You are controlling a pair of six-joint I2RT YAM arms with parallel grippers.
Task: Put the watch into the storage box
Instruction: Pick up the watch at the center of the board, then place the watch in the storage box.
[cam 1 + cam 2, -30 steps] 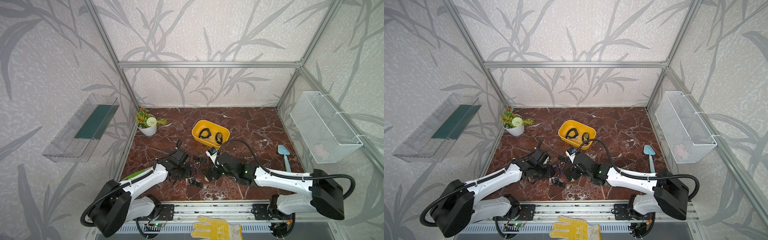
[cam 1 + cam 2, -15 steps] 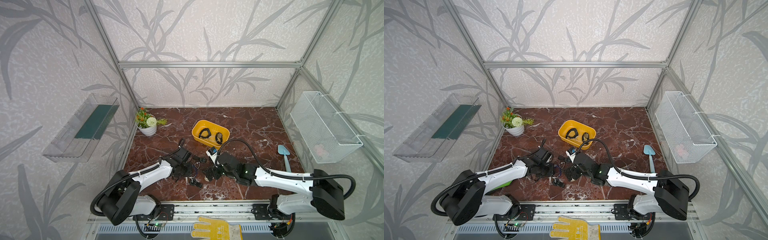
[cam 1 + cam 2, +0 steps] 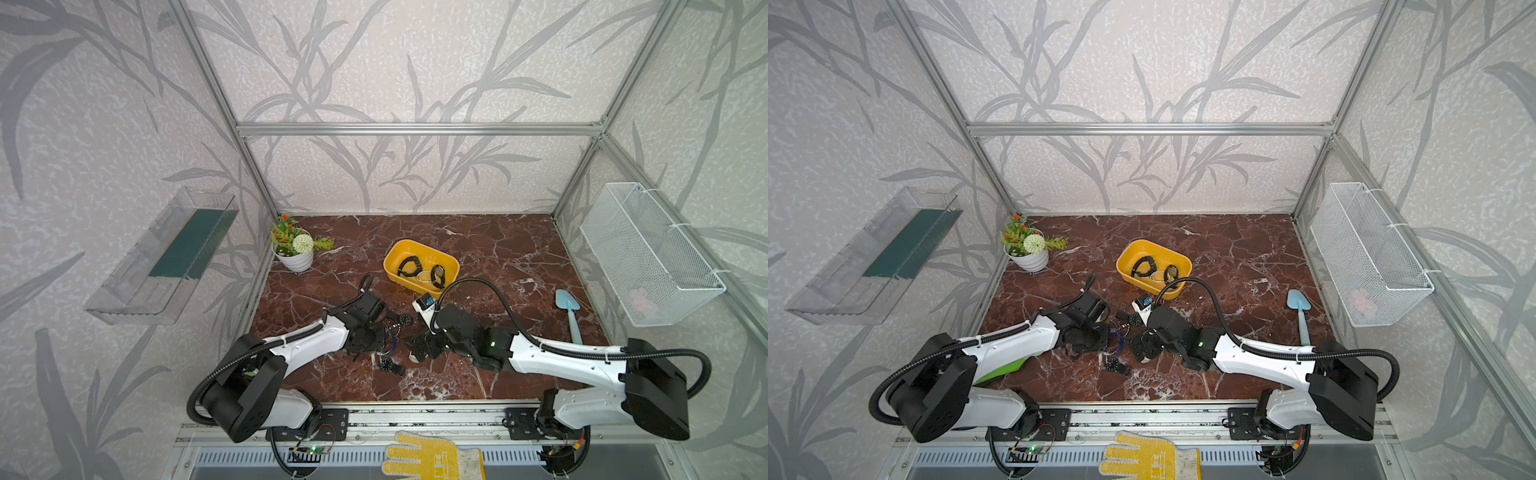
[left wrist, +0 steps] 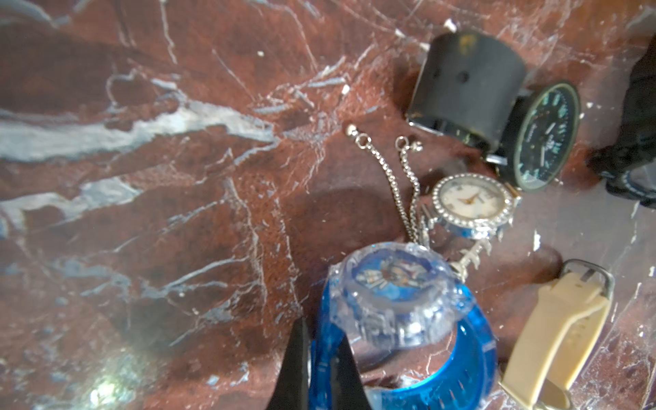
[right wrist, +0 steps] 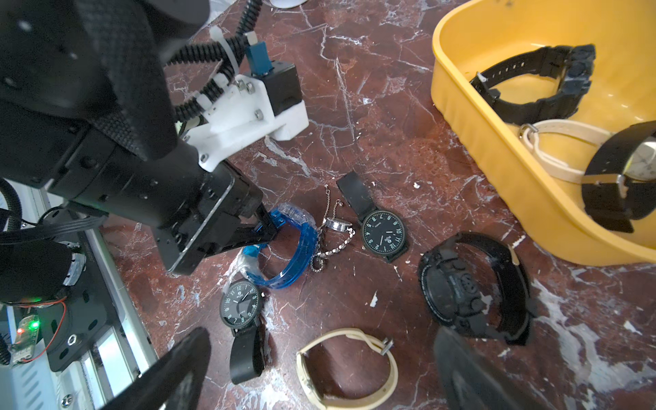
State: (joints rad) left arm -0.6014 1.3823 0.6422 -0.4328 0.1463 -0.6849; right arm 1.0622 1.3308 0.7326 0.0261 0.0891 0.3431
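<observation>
The watch (image 4: 401, 309), a clear blue one, rests on the marble table (image 4: 142, 177) near the front, its strap pinched in the closed jaws of the left claw (image 4: 317, 358). The right claw (image 5: 319, 369) gapes wide and empty above a cream watch (image 5: 306, 372). Lifting and carrying remain, and other watches (image 5: 385, 232) lie loose nearby. Farther back, the yellow storage box (image 5: 497, 159) holds three already. In both top views the grip is too small to read.

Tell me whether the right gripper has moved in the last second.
No. The right gripper keeps its spot, just nearer the robot than the box.
</observation>
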